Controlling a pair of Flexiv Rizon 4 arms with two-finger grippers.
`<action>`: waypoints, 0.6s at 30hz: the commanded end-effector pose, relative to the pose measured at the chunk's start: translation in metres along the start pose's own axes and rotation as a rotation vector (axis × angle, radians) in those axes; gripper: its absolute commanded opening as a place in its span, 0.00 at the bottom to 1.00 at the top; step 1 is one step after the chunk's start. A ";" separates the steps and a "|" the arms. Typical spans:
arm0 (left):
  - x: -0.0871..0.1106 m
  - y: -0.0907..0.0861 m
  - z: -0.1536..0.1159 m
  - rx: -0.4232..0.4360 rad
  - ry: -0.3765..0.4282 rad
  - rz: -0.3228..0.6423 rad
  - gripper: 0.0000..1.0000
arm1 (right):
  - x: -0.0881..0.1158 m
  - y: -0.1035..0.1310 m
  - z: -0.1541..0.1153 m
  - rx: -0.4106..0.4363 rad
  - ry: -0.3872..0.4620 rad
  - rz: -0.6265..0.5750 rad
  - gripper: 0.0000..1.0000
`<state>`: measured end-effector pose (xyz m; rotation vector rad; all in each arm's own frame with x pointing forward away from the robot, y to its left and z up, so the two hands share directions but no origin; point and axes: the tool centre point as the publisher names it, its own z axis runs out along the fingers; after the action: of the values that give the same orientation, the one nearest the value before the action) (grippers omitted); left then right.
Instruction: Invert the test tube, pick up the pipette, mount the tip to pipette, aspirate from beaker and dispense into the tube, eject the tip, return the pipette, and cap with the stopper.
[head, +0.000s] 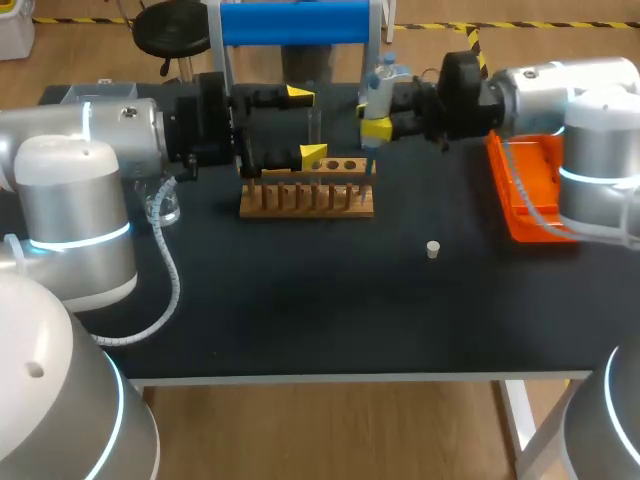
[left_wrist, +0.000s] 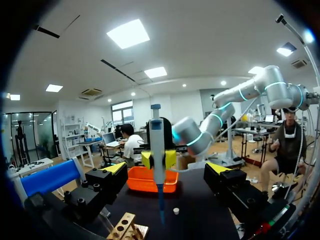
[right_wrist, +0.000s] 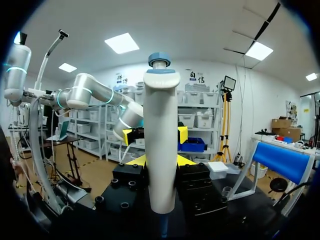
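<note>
Transfer step, read near to far. The stopper (head: 433, 249) lies loose on the bench (head: 300, 310), right of middle and well apart from everything, capping not yet due; beyond it stands the wooden rack (head: 307, 199).

A clear test tube (head: 316, 130) appears to stand upright at the rack's far side, between the spread fingers of my left hand (head: 305, 125); those fingers are wide apart and clasp nothing.

Just right of it, my right hand (right_wrist: 160, 161) is clamped on the pipette (left_wrist: 156, 150), held upright with a blue tip (left_wrist: 161, 205) mounted and pointing down.

I judge the work in hand to be carrying the pipette away from the tube; to do it well I should keep the pipette vertical and avoid brushing the glass or my left fingers.

Containers:
- the beaker (head: 165, 207) sits at the bench's left, partly behind my left arm, contents not discernible;
- the tube's filling cannot be told;
- the rack's open holes look vacant;
- the orange tray (head: 525, 190) lies far right, its interior largely hidden by my right arm.
</note>
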<state>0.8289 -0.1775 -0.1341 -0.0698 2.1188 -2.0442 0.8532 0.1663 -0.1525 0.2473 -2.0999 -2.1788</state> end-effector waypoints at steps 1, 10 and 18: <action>0.000 0.001 0.000 0.002 0.000 0.001 1.00 | 0.000 0.004 -0.030 0.006 0.020 -0.009 0.00; 0.000 0.001 0.000 0.002 0.000 0.001 1.00 | -0.001 0.008 -0.055 0.008 0.038 -0.020 0.00; 0.000 0.001 0.000 0.002 0.000 0.001 1.00 | -0.001 0.008 -0.055 0.008 0.038 -0.020 0.00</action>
<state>0.8289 -0.1775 -0.1341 -0.0697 2.1188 -2.0442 0.8646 0.1132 -0.1473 0.3083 -2.0930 -2.1628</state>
